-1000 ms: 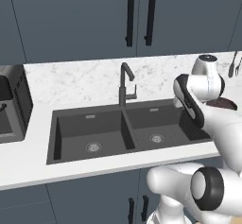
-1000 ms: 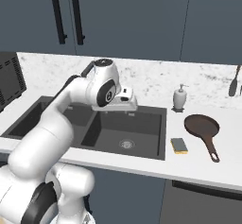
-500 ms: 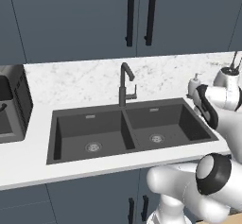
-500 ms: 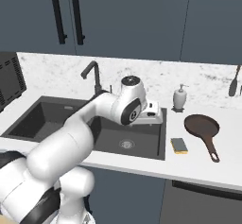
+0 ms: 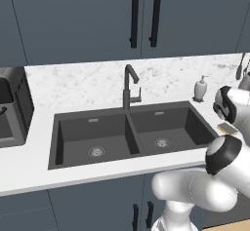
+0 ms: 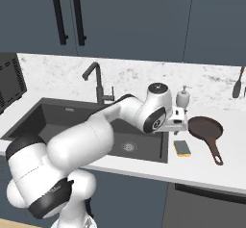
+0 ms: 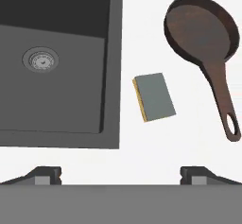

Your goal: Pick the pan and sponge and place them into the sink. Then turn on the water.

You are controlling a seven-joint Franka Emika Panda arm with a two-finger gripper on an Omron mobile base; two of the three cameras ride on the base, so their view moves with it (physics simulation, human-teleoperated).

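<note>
White soap dispenser [image 6: 183, 98] on marble counter [image 5: 73, 85], below dark cabinets [image 6: 125, 15].

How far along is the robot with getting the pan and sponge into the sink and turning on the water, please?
Nothing looks done yet: the pan and the sponge both lie on the counter beside the sink, and no water runs from the faucet. In hand: the gripper hovers open above the sponge, holding nothing. Left: both placements, then the water.

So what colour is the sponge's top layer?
Grey-blue on the sponge, with a yellow edge beneath; clearest in the hand view.
</note>
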